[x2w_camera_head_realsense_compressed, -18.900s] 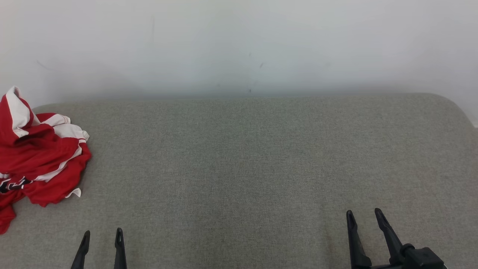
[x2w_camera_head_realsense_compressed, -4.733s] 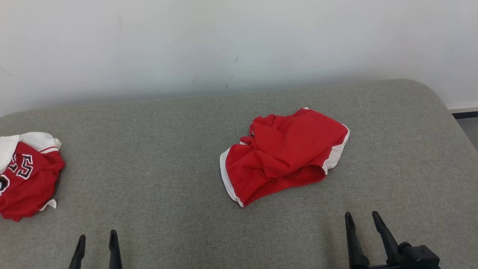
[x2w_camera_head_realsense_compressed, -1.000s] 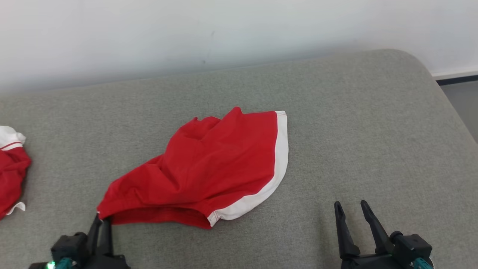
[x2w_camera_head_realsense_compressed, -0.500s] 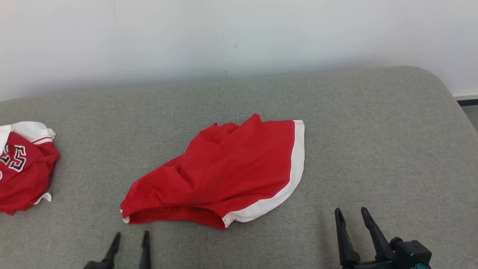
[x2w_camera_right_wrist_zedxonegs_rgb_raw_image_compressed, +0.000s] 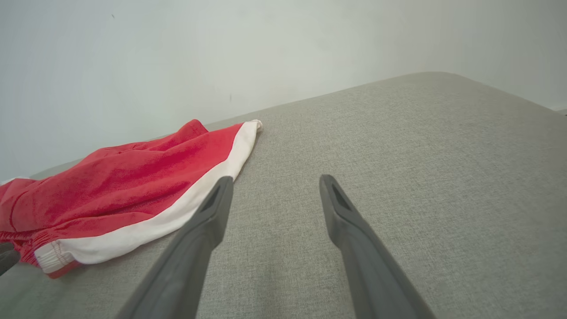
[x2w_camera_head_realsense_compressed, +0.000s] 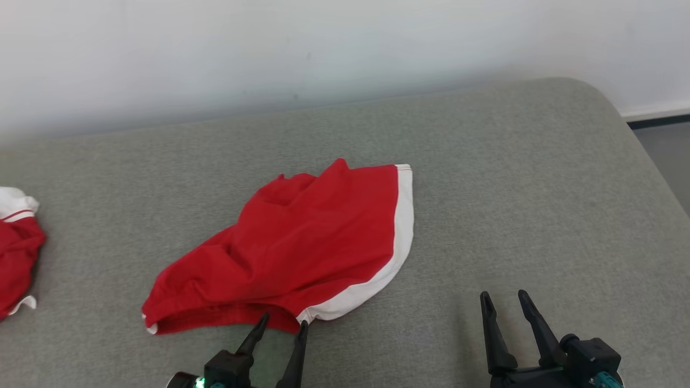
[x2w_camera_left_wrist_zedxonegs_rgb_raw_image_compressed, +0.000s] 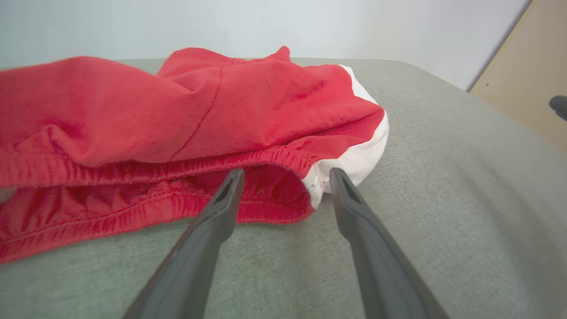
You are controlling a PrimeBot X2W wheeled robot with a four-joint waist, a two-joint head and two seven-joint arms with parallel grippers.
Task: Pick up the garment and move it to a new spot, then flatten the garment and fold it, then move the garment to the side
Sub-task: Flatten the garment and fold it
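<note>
– Four lots, largest first. Lot one?

– Grey woven padded surface [x2w_camera_head_realsense_compressed: 512,178], rounded at its far right corner, set against a pale wall [x2w_camera_head_realsense_compressed: 345,43]. It serves as the work bed. Most of it is bare, which leaves room to spread and fold.

– Lot two?

– Red fabric shorts with white trim [x2w_camera_head_realsense_compressed: 307,237], lying about the middle of the surface, a little to the robot's left. They are part spread and bunched at the far end, with the elastic waistband gaping toward the robot. Judged: set down in place, not yet flat, fold not begun.

– Lot three?

– Crumpled red-and-white cloth [x2w_camera_head_realsense_compressed: 16,253], at the left edge, well apart from the shorts. Probably a separate piece, out of the way of the work.

– Lot four, the pair?

– Left gripper [x2w_camera_head_realsense_compressed: 284,319]: fingers wide and holding nothing. The tips straddle the near waistband corner, where red elastic meets white band; whether they touch the hem I cannot tell. It is likely posed there to take that corner and draw the cloth flat.
Right gripper [x2w_camera_head_realsense_compressed: 503,293]: fingers wide and empty, low over bare surface to the right of the shorts, near but apart. It seems held in reserve for a hold on the white-trimmed side.
</note>
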